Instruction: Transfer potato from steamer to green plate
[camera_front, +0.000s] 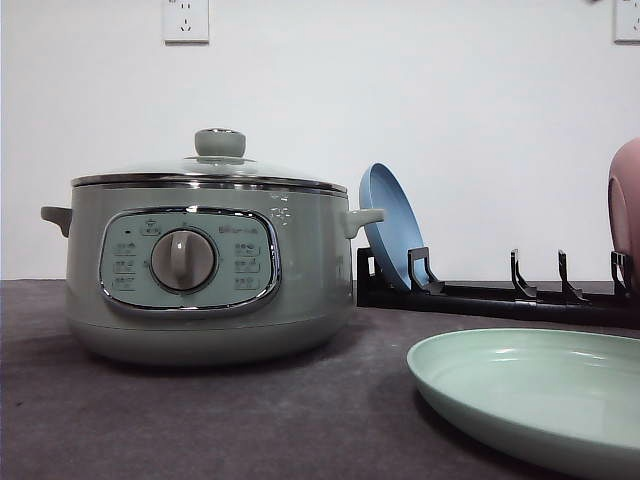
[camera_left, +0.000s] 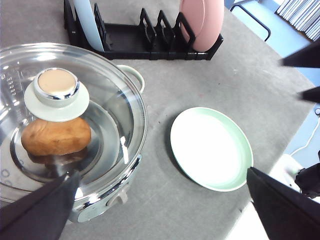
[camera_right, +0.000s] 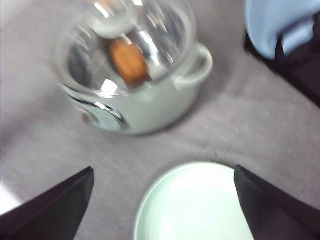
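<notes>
Potato (camera_left: 56, 136) sits under my steamer's (camera_front: 205, 270) lid (camera_left: 70, 115), so both end effectors, left (camera_left: 160, 210) and right (camera_right: 162, 200), hang wide, holding nothing.

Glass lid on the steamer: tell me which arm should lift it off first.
Left, probably. The left gripper hangs open well short of the glass lid, its knob and the potato large in its wrist view. The right gripper, also open, sits over the green plate, farther from the steamer.

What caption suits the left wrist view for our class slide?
Open left gripper short of the lidded steamer, potato inside, green plate empty beside it.
</notes>
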